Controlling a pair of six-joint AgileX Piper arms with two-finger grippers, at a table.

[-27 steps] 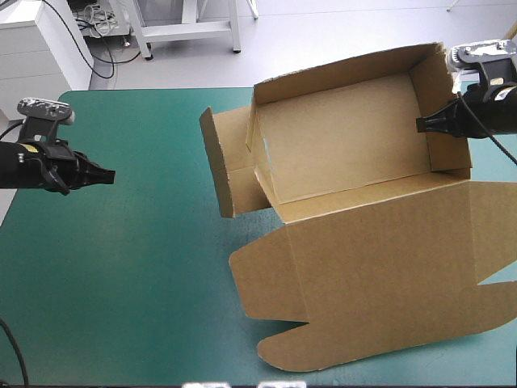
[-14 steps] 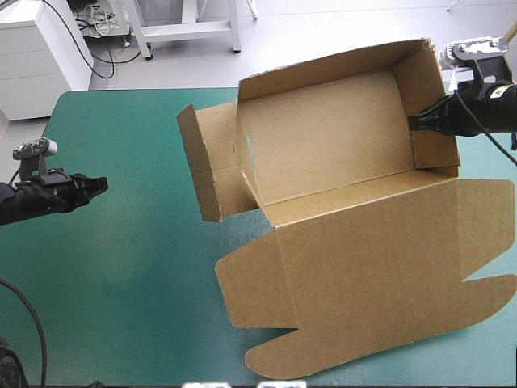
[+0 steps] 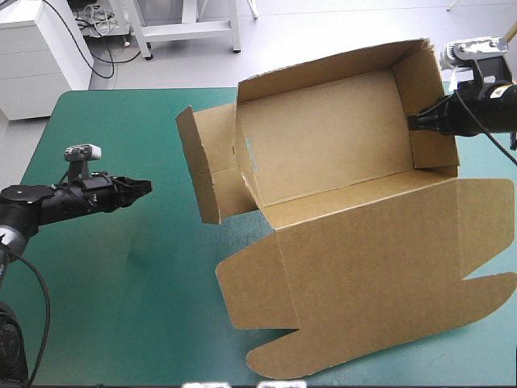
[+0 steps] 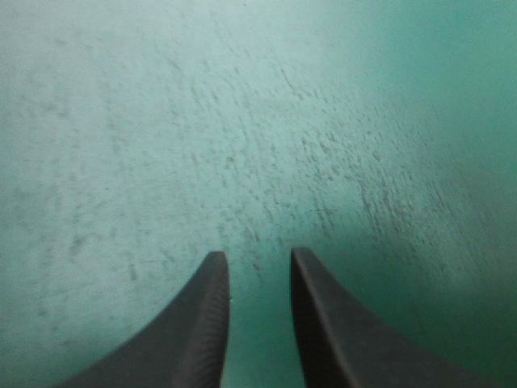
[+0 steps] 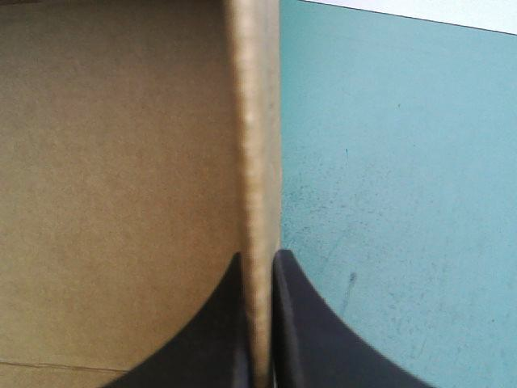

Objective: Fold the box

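The brown box (image 3: 323,137) stands as an open tray at the back right of the table, its walls raised. Its lid (image 3: 371,267) lies flat toward the front edge. A side flap (image 3: 202,174) sticks out half-raised on its left. My right gripper (image 3: 414,123) is shut on the tray's right wall (image 3: 428,105). In the right wrist view the wall's edge (image 5: 254,121) runs straight between the right gripper (image 5: 258,263). My left gripper (image 3: 147,187) hovers low over the cover, left of the flap. The left gripper (image 4: 255,257) is open by a narrow gap, with only the cover ahead of it.
The teal-green cover (image 3: 121,275) spreads between my left gripper and the box. The tray's far wall reaches past the table's far edge, and the lid's right side runs to the high view's right edge.
Earlier the box slid a little to the left in my right gripper's hold, then stayed. My left arm dropped lower and moved rightward toward the box's side flap.
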